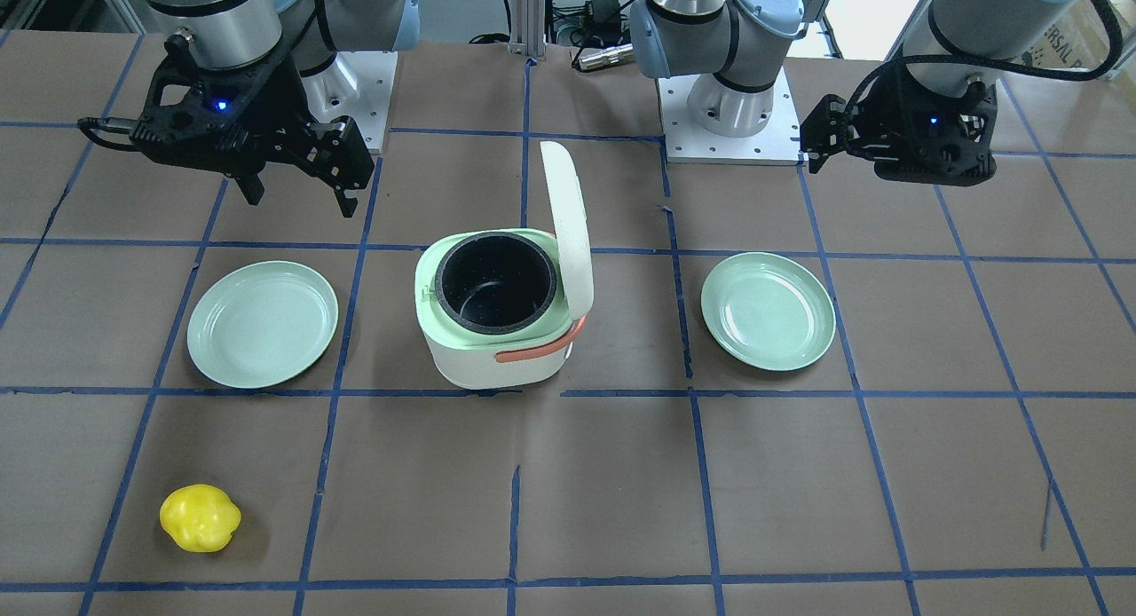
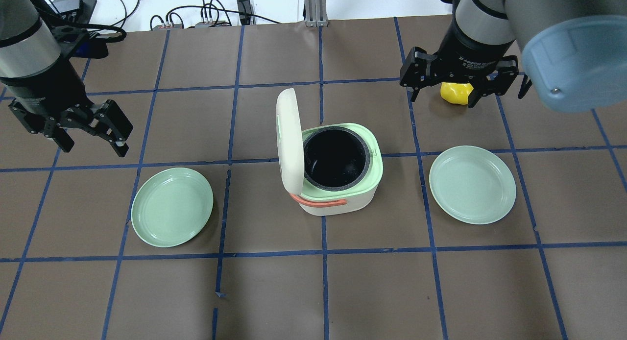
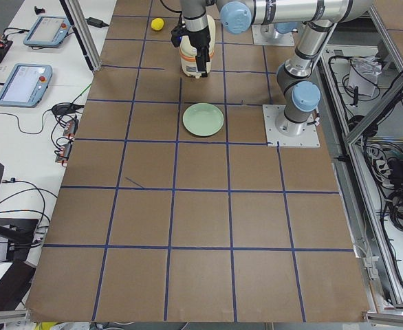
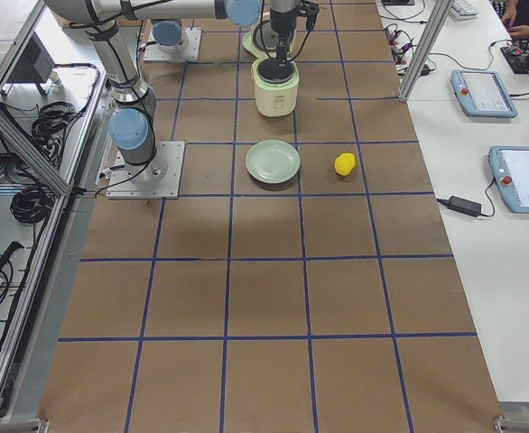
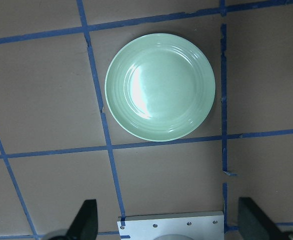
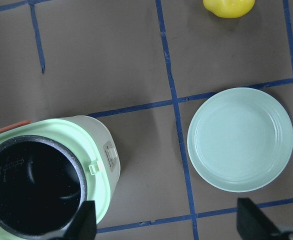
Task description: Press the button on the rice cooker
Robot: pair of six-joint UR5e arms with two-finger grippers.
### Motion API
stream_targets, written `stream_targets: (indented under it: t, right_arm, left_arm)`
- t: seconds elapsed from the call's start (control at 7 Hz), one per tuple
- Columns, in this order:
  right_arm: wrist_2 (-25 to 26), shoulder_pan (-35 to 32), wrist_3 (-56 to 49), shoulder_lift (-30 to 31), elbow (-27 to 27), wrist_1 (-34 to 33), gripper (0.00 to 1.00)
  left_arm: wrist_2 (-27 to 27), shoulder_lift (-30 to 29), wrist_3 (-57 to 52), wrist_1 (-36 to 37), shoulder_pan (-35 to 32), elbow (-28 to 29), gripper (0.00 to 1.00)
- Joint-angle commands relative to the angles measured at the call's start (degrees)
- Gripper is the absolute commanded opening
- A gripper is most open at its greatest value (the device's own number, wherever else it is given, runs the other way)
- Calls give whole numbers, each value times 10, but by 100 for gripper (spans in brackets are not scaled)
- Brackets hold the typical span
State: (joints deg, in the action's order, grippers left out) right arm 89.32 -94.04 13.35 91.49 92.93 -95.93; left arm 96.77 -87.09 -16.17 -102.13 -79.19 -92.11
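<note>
The rice cooker (image 1: pixel 497 350) stands mid-table, white with a mint rim, an orange handle and a black inner pot (image 2: pixel 335 157). Its lid (image 1: pixel 568 225) stands open and upright. A small mint latch tab (image 6: pixel 93 168) sits on the rim on the side toward the right-hand plate. My left gripper (image 2: pixel 90 139) is open and empty, hovering high above the left-hand plate. My right gripper (image 2: pixel 443 87) is open and empty, high up, to the right of the cooker. The left wrist view shows open fingertips (image 5: pixel 88 220). The right wrist view shows open fingertips (image 6: pixel 85 226) and the cooker (image 6: pixel 46 185) below.
One mint plate (image 2: pixel 171 206) lies left of the cooker and another (image 2: pixel 472 184) lies right of it. A yellow fruit-like object (image 1: pixel 200 518) lies near the table's far edge on my right. Blue tape lines grid the brown table cover (image 1: pixel 568 509).
</note>
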Motion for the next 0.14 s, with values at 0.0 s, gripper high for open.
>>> stream_targets:
  t: [0.0]
  right_arm:
    - [1, 0, -2, -1, 1, 1, 100]
  left_arm:
    - [0, 0, 0, 0, 0, 0, 100]
